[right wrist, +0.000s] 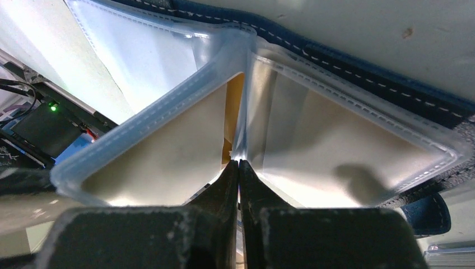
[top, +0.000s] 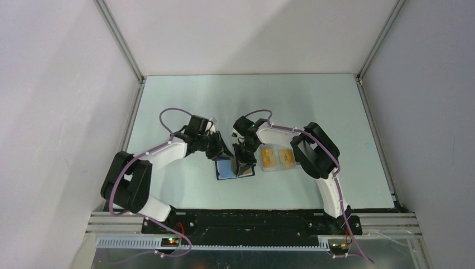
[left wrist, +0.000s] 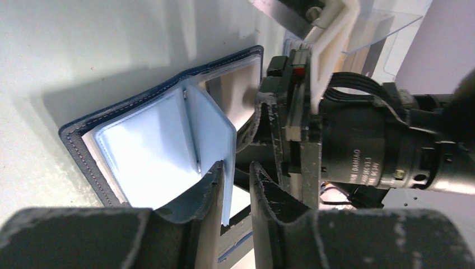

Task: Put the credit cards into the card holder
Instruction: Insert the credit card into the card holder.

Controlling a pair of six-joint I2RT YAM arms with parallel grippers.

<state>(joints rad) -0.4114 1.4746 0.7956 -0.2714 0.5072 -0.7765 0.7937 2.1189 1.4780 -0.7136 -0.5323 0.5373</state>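
The card holder [top: 224, 170] lies open and flat on the table [top: 196, 101], midway between the two arms. Its open spread runs left to right and its spine seems to run near to far. The right end effector [right wrist: 239, 166] is directly over it, fingers pressed together on what appears to be the thin edge of an orange card [right wrist: 231, 120]. This card shows edge-on in the right wrist view, pointing straight ahead of the fingertips into the crease where two clear sleeves [right wrist: 168, 140] meet. The coming move seems to turn on that line: the card has to travel along the fingers' own axis into one pocket mouth rather than the fold between them, and which side it is entering I cannot tell. The left end effector [left wrist: 236, 168] sits at the holder's left half with its jaws nearly shut. One sleeve leaf stands in the gap against a finger, apparently propped up rather than pinched. Two more credit cards [top: 278, 158] lie flat side by side just right of the holder, nearer the right arm.
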